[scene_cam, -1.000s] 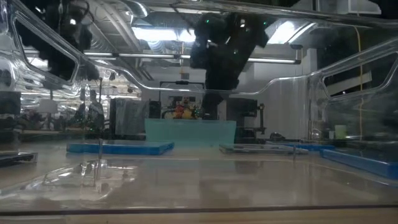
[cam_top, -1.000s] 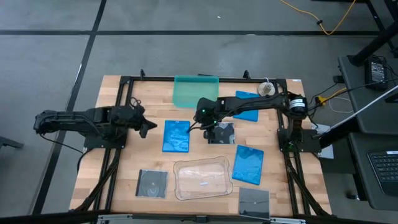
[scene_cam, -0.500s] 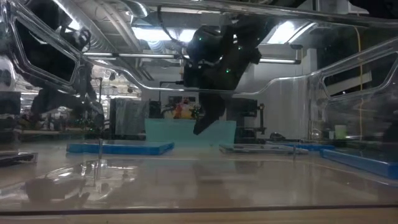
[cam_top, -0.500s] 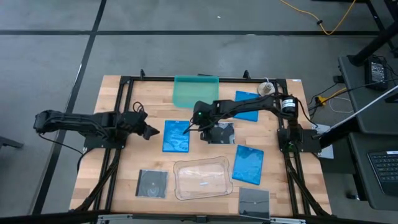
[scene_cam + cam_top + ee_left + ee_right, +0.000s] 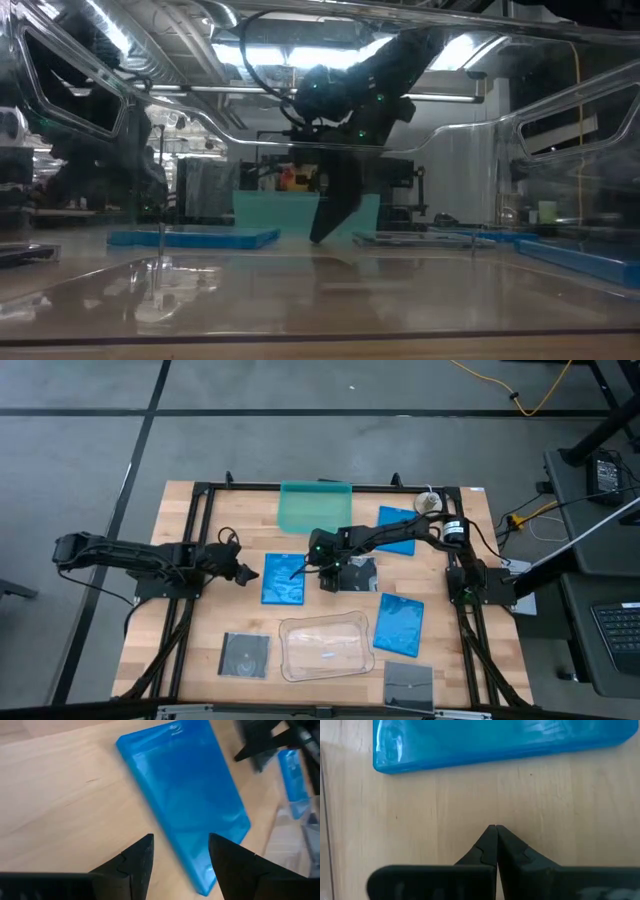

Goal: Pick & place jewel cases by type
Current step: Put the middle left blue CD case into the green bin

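1. While you look down from the high view, note the left gripper just left of the blue jewel case at frame centre, and the right gripper just past that case's right edge. Likely the two arms bracket it so one can steady while the other takes it. Two more blue cases sit at the upper right and lower right. The dark square cases lie at centre, lower left and bottom right.
2. At table level, the right gripper points down close to the wood, beside the flat blue case left of centre.
3. From the left wrist, its fingers stand spread, the case just ahead of them, its long edge lined up for a pinch.
4. From the right wrist, its fingers are pressed together, holding nothing, the case across the top of frame; closed tips suit nudging or pinning an edge.
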### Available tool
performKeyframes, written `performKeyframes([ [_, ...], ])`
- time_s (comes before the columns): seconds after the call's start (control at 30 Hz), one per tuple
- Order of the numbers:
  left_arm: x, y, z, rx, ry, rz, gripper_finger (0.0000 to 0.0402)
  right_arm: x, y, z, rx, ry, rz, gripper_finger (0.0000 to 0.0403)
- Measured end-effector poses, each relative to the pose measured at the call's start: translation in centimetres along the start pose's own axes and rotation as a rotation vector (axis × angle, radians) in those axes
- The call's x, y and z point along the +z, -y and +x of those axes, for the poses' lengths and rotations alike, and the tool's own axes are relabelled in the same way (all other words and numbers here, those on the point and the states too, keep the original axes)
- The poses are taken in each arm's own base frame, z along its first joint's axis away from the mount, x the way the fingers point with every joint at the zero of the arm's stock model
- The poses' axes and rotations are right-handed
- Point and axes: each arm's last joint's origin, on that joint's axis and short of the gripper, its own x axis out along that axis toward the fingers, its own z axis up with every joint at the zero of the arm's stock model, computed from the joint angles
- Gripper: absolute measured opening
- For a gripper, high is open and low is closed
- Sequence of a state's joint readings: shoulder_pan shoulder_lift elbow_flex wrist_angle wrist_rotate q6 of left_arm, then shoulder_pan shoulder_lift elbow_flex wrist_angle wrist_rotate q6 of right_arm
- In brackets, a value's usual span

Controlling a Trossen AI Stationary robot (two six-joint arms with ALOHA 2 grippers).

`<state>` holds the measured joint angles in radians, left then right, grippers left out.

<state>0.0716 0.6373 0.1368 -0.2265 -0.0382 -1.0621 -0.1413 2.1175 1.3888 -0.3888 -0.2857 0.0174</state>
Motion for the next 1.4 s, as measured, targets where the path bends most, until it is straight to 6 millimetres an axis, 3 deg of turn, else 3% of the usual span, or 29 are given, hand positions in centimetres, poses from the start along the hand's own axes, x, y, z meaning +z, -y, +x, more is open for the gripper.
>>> performKeyframes([
  [0.53, 0.0, 0.1, 3.3, 0.068, -0.002, -0.031, 0.0181, 0.3, 0.1, 0.5, 0.002, 0.041, -0.009, 0.0004],
  [1.03, 0.4, 1.4, 6.6, -0.029, 0.063, -0.089, 0.0181, 0.4, 0.7, 0.8, 0.016, 0.057, -0.008, 0.0006],
  [1.4, 0.2, 2.1, 7.1, -0.019, 0.071, -0.074, 0.0181, 0.2, 1.0, 0.7, 0.03, 0.048, -0.039, 0.0006],
])
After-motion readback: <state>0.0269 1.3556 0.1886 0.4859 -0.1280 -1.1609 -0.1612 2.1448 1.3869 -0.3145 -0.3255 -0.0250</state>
